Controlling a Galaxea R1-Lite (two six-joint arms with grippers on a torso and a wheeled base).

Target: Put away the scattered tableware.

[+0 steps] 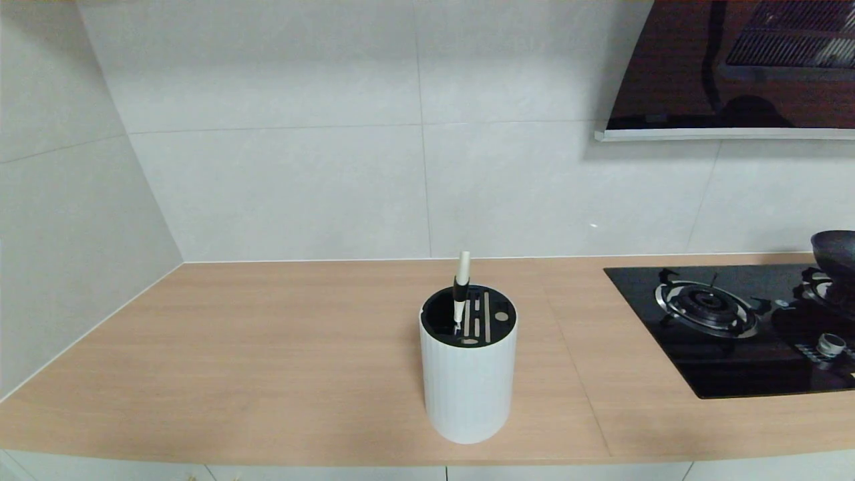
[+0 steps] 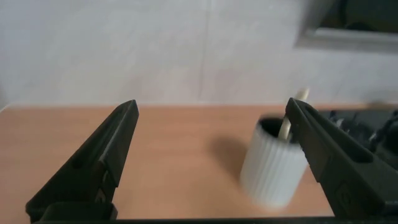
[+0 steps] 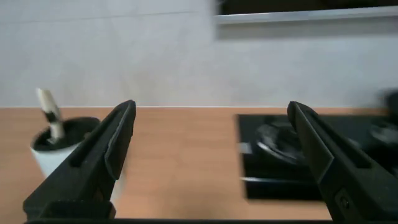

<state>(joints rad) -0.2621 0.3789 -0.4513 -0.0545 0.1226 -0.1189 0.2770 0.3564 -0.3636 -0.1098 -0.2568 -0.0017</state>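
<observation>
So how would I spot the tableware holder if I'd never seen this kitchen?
Find the wooden countertop and the black gas hob set into it. Left of the hob, standing alone, is a white ribbed cylinder with a black slotted top; one cream-handled utensil sticks up out of it.

The lower end of the utensil [image 1: 461, 282] is hidden inside the holder [image 1: 469, 387].

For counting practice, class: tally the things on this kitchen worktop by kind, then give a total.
White utensil holder: 1
Cream-handled utensil, standing in the holder: 1
Gas hob: 1
Dark pot on the hob: 1
Total: 4
</observation>
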